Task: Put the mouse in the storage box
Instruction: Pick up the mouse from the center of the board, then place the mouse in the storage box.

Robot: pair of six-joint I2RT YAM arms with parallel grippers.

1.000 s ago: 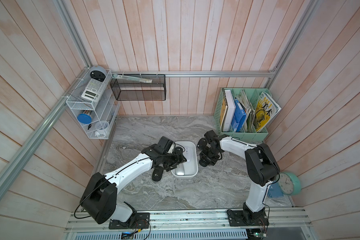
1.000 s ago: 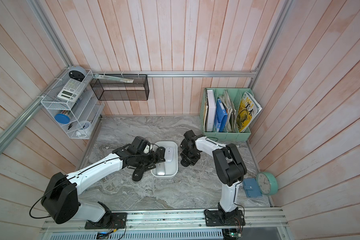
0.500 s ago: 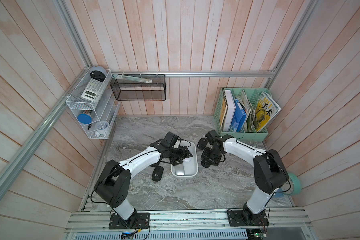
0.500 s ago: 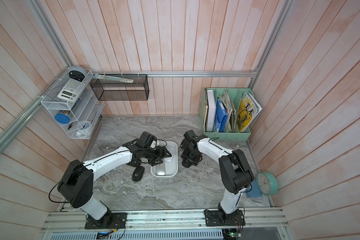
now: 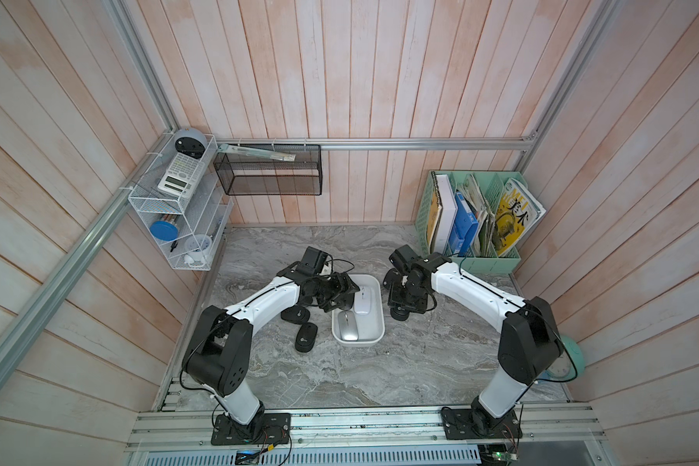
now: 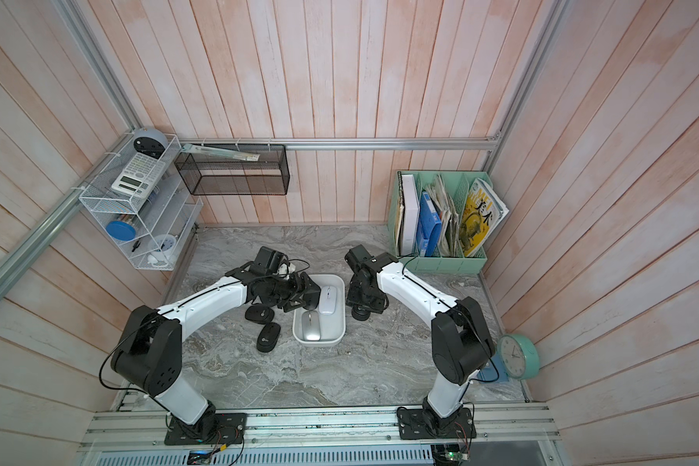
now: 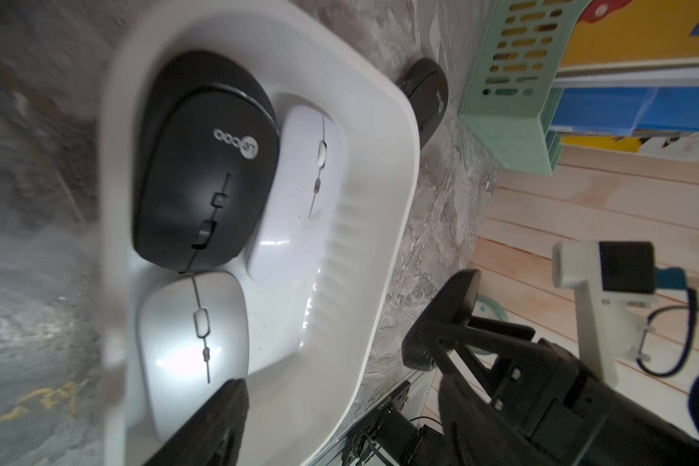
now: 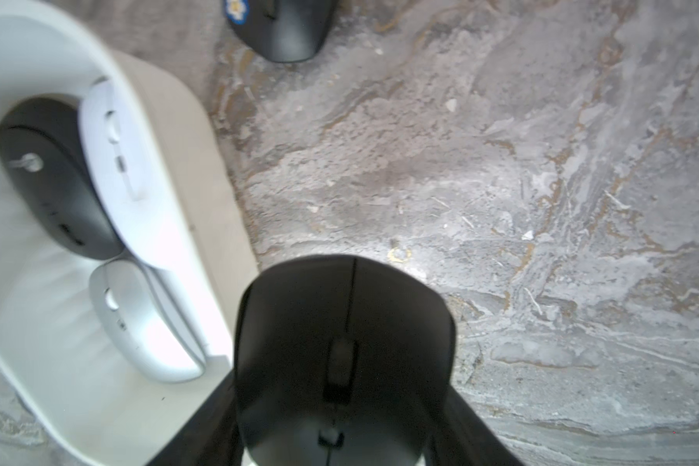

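The held mouse (image 8: pixel 344 322), black, was clenched between the fingers of the right tool (image 8: pixel 342 419). It was just right of the box (image 5: pixel 371 329), outside it, over the table (image 5: pixel 340 383). It was lifted clear of the table.

The box sat at the centre of both top views, its long side running up and down the frame. 3 mice lay inside:
- a black mouse (image 7: pixel 206 161) in the upper left part
- a white mouse (image 5: pixel 363 299) touching it on the right
- a silver mouse (image 5: pixel 348 326) just below the black one, at lower left

The left tool (image 5: pixel 342 290) hung over the box's upper left corner and hid the black mouse in both top views. It was released, with nothing in it.

Left of the box, 2 black mice lay on the table: the upper spare mouse (image 5: pixel 297 313) near the left arm, and the lower spare mouse (image 5: pixel 306 339) just below it. A corner mouse (image 7: pixel 424 97), also black, lay on the table just beyond the box's upper right corner. A green file holder (image 5: pixel 489 262) stood at the right edge of the table, against the back wall.
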